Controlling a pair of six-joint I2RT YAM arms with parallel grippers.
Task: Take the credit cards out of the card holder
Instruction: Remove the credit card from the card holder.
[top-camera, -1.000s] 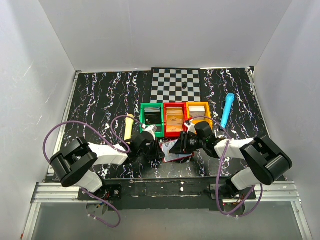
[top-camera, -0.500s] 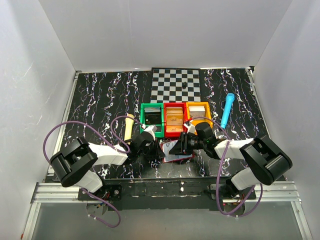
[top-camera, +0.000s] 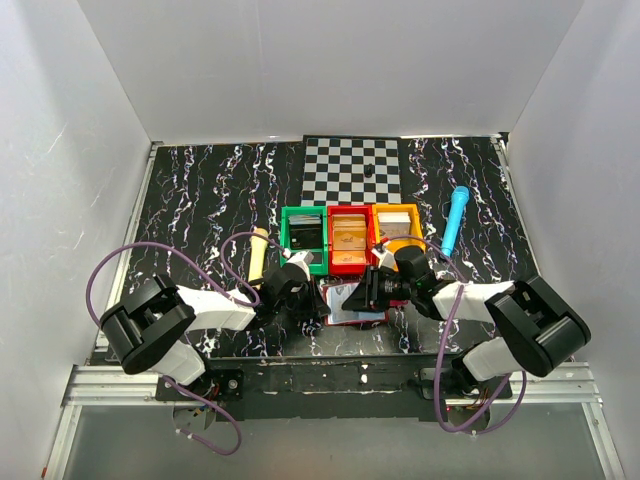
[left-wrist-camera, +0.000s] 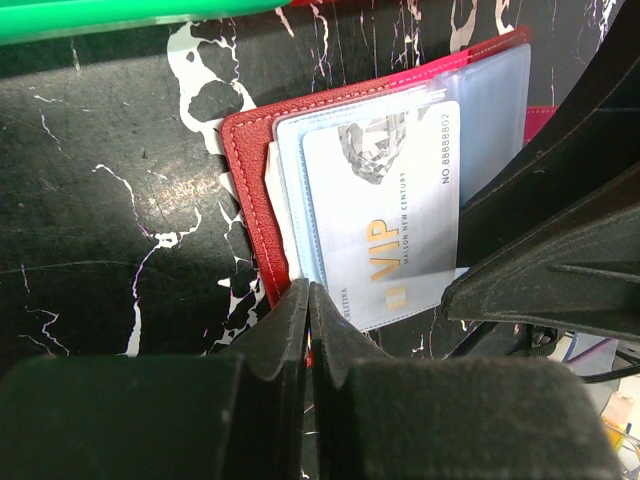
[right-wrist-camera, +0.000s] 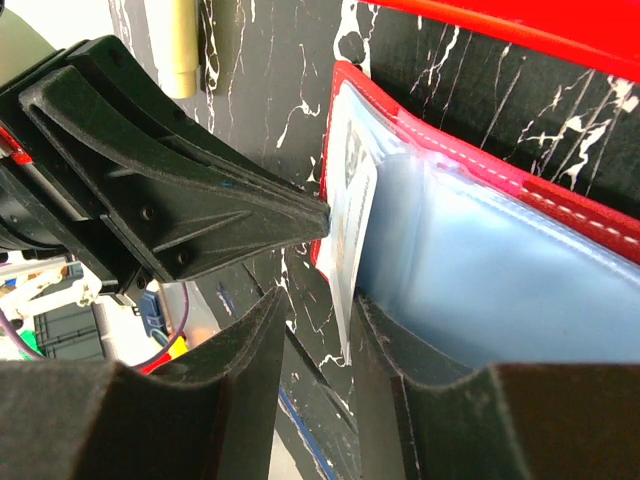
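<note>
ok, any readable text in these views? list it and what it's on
"VIP": gold letters on the pale card in the card holder.
"MAISON NEW CENTURY": small print beside the VIP, same card.
"NO.88888802": along that card's edge.
Also on that card: a line of small print, partly hidden, ending "TINA".
Top and right wrist views: nothing legible.

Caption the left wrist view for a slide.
Left gripper pinching the red card holder by its edge, VIP card sticking out past it.
</note>
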